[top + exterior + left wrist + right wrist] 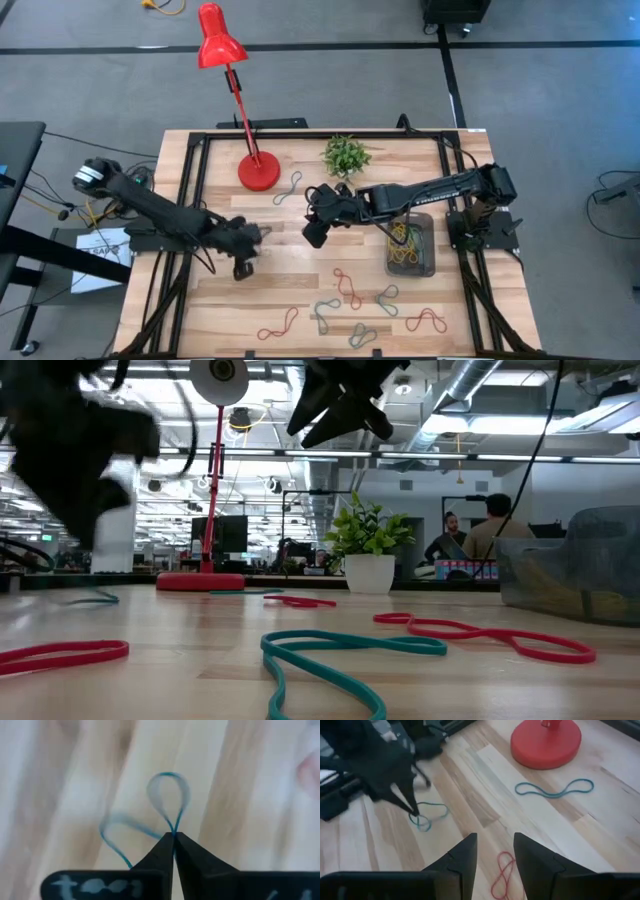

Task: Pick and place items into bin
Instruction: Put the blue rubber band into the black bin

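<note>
**Left gripper pinching a blue band; right gripper empty over mid-table**

At the table's left-centre, the left gripper point(243, 268) has its fingers point(186, 854) pressed together on a thin blue band point(167, 800). Seen from the right wrist camera, the band point(426, 817) hangs as a small loop below the fingertips, over the wooden table point(290, 290).

Toward the far edge, a red lamp point(258, 172) stands on its round base, with a grey-blue band point(289, 187) lying just beside it and a small green plant point(345, 155) further right.

At mid-table, the right gripper point(314, 233) hangs above the boards, fingers point(462, 857) parted with nothing between them. A red band point(503, 872) lies on the wood below it.

Along the near edge, loose bands are scattered: some red point(347, 288), some grey-green point(325, 316).

At the right, the bin point(427, 262) rests on the table beneath the right arm, with yellow and green bands point(405, 243) inside.
</note>
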Available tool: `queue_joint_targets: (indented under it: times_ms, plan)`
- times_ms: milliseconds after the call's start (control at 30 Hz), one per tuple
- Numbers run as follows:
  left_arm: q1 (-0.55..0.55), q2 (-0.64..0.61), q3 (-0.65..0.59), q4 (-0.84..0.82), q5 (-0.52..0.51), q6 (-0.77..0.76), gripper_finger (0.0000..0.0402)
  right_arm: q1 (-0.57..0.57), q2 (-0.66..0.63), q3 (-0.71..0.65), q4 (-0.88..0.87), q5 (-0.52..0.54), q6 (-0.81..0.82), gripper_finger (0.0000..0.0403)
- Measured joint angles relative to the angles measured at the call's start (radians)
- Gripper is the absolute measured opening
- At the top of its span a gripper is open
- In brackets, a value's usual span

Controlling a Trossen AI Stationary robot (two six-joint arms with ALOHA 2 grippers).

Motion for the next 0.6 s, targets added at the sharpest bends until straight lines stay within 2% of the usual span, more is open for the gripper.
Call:
queue_joint_targets:
  times_ms: [200,267,400,500,600]
  plan:
    - [0.086,-0.197,0.096,-0.003,-0.155,0.042,0.0001,-0.008,-0.007,0.0,0.024,-0.007,0.08,0.0123]
    - [0.131,-0.229,0.129,-0.001,-0.167,0.076,0.0,-0.013,-0.019,0.0,0.021,-0.039,0.095,0.0123]
    - [0.217,-0.237,0.189,0.046,-0.113,0.201,0.0,-0.014,-0.045,0.0,0.055,-0.098,0.062,0.0123]
    - [0.26,-0.215,0.205,0.156,-0.042,0.308,0.0,-0.003,-0.045,0.0,0.186,-0.114,-0.069,0.0123]
    - [0.291,-0.202,0.206,0.258,0.009,0.368,0.0,0.003,-0.039,0.002,0.33,-0.173,-0.205,0.0123]
